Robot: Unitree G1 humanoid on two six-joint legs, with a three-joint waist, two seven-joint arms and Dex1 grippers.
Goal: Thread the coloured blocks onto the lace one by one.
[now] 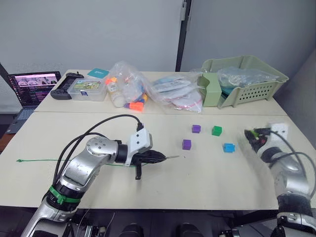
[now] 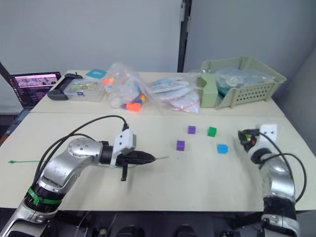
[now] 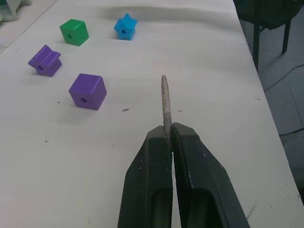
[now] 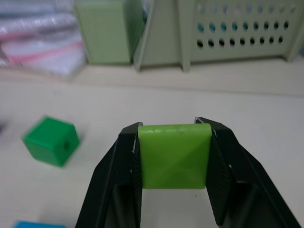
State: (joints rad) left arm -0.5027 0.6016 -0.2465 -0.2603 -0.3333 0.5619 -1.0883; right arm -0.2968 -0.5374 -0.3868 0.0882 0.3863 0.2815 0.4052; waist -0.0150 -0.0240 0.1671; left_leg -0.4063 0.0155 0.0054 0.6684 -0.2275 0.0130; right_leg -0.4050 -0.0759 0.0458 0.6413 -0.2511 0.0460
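Lace: thin green string trailing along the surface toward the robot's left; its stiff grey tip juts forward past the left fingers, roughly level, pointing toward the loose blocks.
Left gripper: fingers closed tight on the base of the tip, no gap visible between them.
Lime green block: clamped between the fingers of the right gripper, a flat face toward the wrist camera; its hole is not visible in this view.
Right gripper: raised above the surface at the robot's right, fingers pressed on two opposite sides of the block, well apart from the tip.
Purple block, near: on the surface, nearest the tip, hole facing the wrist camera.
Purple block, far: notched shape, just beyond the near one.
Dark green block: on the surface, hole visible.
Blue block: star-like outline, beside the dark green one.
Blocks on lace: none, as far as can be seen.
Step in hand (judgement): bring the held block to the tip.
Handling advice: turn the block so its hole faces the tip, keep the tip steady, close the gap slowly along the tip's axis.
Surface: pale table.
Background: green basket and plastic bags at the far edge.
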